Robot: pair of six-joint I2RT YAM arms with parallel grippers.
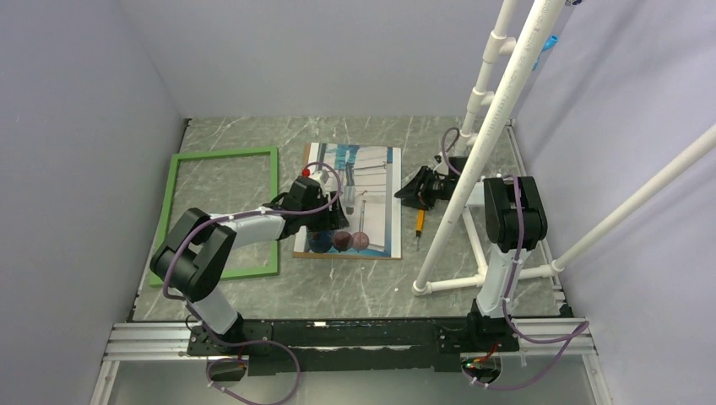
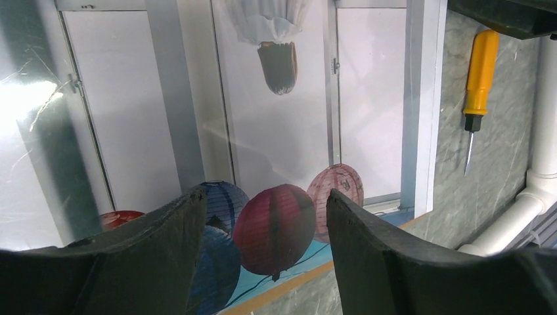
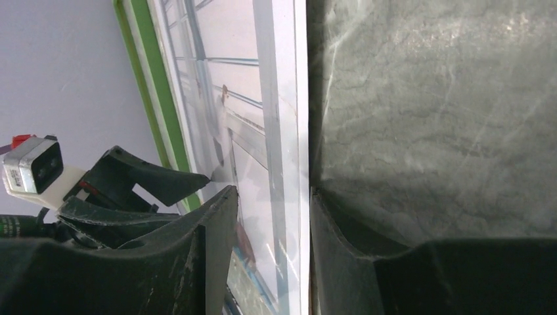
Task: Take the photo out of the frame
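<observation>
In the top view, the frame (image 1: 224,153) is lying flat at the left of the table (image 1: 355,287), green side up, holding nothing and well apart from the print. The left arm is crossing over its right rail.

The left gripper (image 1: 335,222) is hanging over the photo's (image 1: 371,181) near left part. Its wrist view is showing what the overhead cannot: the claw (image 2: 266,197) is standing spread, nothing between the fingers (image 2: 164,249), and the balloons (image 2: 274,226) on the photo (image 2: 276,131) are showing in the gap below.

The photo is lying face up in the middle of the table, outside the frame.

At the photo's right edge the right gripper (image 1: 402,193) is sitting low. Only its wrist view is showing that the claw (image 3: 274,193) is part spread and straddling the white border (image 3: 299,131), with one finger (image 3: 210,256) toward the print and the other toward bare table. I cannot tell whether they are touching it.

Just right of the photo, a screwdriver (image 1: 420,221) with an orange handle is lying beside a white pipe stand (image 1: 498,126).
</observation>
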